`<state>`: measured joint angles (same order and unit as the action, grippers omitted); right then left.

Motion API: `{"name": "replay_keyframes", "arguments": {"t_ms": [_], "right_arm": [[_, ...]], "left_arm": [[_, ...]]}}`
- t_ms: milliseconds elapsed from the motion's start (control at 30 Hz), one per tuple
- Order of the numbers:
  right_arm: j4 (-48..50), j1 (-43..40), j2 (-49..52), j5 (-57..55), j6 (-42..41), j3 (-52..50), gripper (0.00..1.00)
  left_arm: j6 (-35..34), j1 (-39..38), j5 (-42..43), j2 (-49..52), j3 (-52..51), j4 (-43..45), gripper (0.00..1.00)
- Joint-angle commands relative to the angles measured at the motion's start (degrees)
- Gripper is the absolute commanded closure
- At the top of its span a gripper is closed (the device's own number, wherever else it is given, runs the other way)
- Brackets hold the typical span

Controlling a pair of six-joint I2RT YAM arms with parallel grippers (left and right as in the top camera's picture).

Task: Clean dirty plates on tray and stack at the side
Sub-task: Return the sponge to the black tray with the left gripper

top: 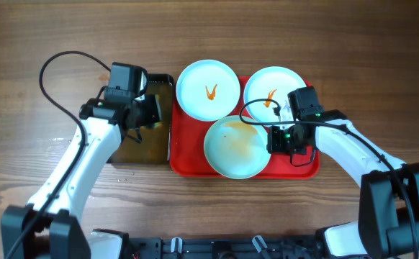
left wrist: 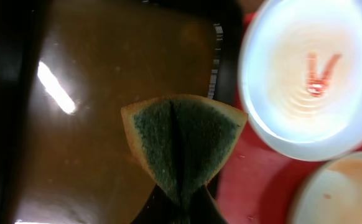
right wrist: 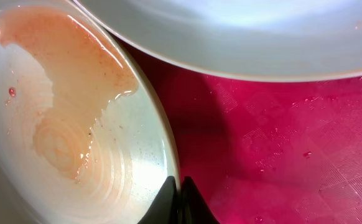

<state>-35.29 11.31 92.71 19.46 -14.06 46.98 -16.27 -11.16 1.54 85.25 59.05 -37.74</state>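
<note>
The right gripper [right wrist: 178,202] pinches the rim of the smeared plate [right wrist: 63,124], which lies on the red tray [right wrist: 280,155] by two squiggle plates [top: 208,88]. The left gripper [left wrist: 181,208] squeezes a green sponge [left wrist: 184,140] over the black tray [left wrist: 75,155]; its fingers are mostly hidden.

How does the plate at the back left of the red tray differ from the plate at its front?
Sauce: the back-left plate bears a sharp orange V-shaped squiggle; the front plate has only a pale, spread smear. Place: the back-left plate hangs over the back left corner of the tray; the front plate lies at the middle of its front edge. Both are round, shallow, pale and look equal in size.
</note>
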Motion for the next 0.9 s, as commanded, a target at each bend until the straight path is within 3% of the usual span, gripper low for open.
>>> {"name": "replay_keyframes", "arguments": {"t_ms": [0,267,333,367,433,467,667,733,833,867], "right_arm": [[0.0,0.1,0.6,-0.1,0.2,0.2,0.96],[0.0,0.1,0.6,-0.1,0.2,0.2,0.96],[0.0,0.1,0.6,-0.1,0.2,0.2,0.96],[0.0,0.1,0.6,-0.1,0.2,0.2,0.96],[0.0,0.1,0.6,-0.1,0.2,0.2,0.96],[0.0,0.1,0.6,-0.1,0.2,0.2,0.96],[0.0,0.1,0.6,-0.1,0.2,0.2,0.96],[-0.1,0.1,0.6,-0.1,0.2,0.2,0.96],[-0.5,0.1,0.6,-0.1,0.2,0.2,0.96],[-0.6,0.1,0.6,-0.1,0.2,0.2,0.96]], "left_arm": [[2.6,0.5,-1.0,5.2,0.0,0.2,0.96],[2.6,0.5,-1.0,15.5,0.0,0.9,0.95],[2.6,0.5,-1.0,16.8,0.0,1.8,0.89],[2.6,0.5,-1.0,17.2,0.0,2.3,0.78],[2.6,0.5,-1.0,17.9,0.0,3.3,0.46],[2.6,0.5,-1.0,18.2,0.0,3.6,0.37],[2.6,0.5,-1.0,19.6,0.0,5.4,0.35],[2.6,0.5,-1.0,19.6,0.0,8.1,0.40],[2.6,0.5,-1.0,19.6,0.0,11.5,0.84],[2.6,0.5,-1.0,19.6,0.0,12.1,0.91]]}}
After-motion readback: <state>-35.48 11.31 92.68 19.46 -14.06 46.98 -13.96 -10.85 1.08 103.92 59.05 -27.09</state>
